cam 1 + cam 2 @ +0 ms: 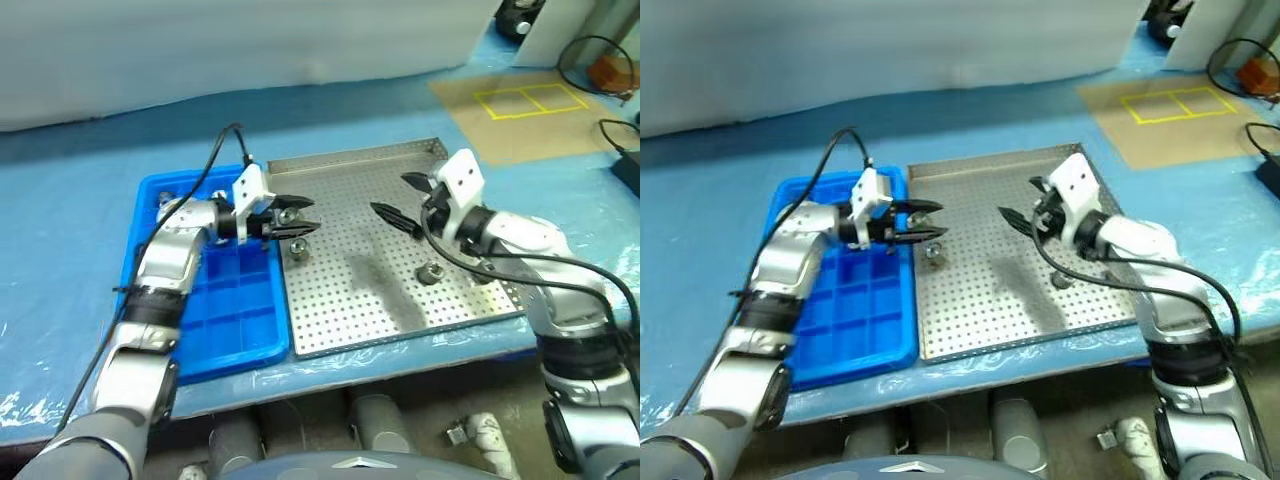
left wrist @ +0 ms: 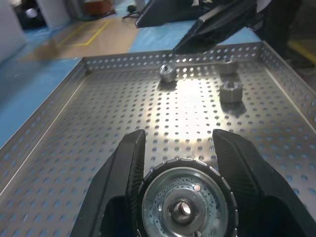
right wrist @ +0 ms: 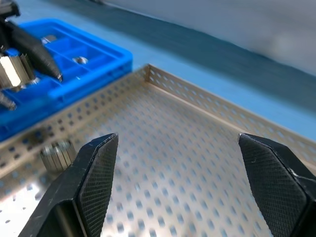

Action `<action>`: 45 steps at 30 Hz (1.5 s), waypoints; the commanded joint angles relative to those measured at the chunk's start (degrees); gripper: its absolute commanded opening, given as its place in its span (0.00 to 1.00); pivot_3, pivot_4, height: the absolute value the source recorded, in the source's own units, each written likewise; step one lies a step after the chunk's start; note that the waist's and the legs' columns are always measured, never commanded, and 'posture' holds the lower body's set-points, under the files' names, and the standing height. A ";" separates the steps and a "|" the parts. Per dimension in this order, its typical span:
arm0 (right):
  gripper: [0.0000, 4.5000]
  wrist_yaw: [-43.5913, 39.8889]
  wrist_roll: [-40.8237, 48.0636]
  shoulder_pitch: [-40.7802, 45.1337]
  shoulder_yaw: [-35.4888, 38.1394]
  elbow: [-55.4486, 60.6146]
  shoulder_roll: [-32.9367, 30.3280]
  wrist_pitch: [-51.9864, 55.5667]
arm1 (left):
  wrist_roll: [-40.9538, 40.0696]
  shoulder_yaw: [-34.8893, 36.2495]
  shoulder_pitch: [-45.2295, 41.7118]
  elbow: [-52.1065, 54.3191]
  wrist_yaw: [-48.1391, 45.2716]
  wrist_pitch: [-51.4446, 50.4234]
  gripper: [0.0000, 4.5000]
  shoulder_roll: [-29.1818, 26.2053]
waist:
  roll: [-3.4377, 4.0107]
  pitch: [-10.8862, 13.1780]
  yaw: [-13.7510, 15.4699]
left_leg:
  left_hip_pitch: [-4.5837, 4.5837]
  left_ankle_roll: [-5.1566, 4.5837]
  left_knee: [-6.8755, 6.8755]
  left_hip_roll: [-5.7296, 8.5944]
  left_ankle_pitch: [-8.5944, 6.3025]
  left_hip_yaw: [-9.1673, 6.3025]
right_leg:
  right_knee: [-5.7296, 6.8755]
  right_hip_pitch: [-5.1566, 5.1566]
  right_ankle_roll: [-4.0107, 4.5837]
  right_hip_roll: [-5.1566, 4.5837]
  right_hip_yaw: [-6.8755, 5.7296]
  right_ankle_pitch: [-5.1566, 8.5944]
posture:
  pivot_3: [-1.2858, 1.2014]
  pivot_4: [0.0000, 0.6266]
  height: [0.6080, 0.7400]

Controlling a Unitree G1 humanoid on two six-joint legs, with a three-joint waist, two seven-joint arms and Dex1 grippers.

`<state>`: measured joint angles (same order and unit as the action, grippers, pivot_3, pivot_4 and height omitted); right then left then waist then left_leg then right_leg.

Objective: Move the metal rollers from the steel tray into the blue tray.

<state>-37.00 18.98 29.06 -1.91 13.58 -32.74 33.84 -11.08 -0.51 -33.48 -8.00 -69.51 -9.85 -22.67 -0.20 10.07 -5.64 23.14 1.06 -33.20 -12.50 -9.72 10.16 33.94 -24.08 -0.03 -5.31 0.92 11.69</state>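
Observation:
My left gripper (image 1: pixel 305 217) is shut on a metal roller (image 2: pixel 185 207) and hangs over the seam between the blue tray (image 1: pixel 235 300) and the steel tray (image 1: pixel 360 290). One loose roller (image 1: pixel 297 248) lies on the perforated floor just below it, and another roller (image 1: pixel 431 272) sits under my right arm. Further rollers (image 2: pixel 168 72) (image 2: pixel 230 92) show in the left wrist view. Above the middle of the steel tray, my right gripper (image 1: pixel 405 200) is open and holds nothing. Several rollers (image 3: pixel 79 60) lie in the blue tray's far compartments.
Both trays rest on a table covered in blue sheeting (image 1: pixel 70 230). A brown pad with yellow taped squares (image 1: pixel 530 100) lies at the back right, with black cables (image 1: pixel 610 60) beside it. A cable (image 1: pixel 205 170) runs along my left arm.

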 commanded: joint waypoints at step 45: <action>0.89 -13.31 -6.05 10.73 -8.53 -17.37 13.43 -14.69 | -5.79 5.48 12.60 5.58 21.55 -2.05 0.41 -7.89 | -0.04 0.00 11.12 | 0.05 1.94 0.46 -0.53 0.93 -0.22 | 1.59 -1.04 0.29 0.63 0.15 0.25 | 0.53 0.24 1.00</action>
<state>-50.79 12.41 39.61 -11.92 -6.69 -18.89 19.27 -16.70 5.55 -21.17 -3.61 -47.32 -11.52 -30.14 -0.24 10.07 5.48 23.19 3.00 -32.75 -13.07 -8.79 9.95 35.53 -25.12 0.26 -4.65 1.08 11.94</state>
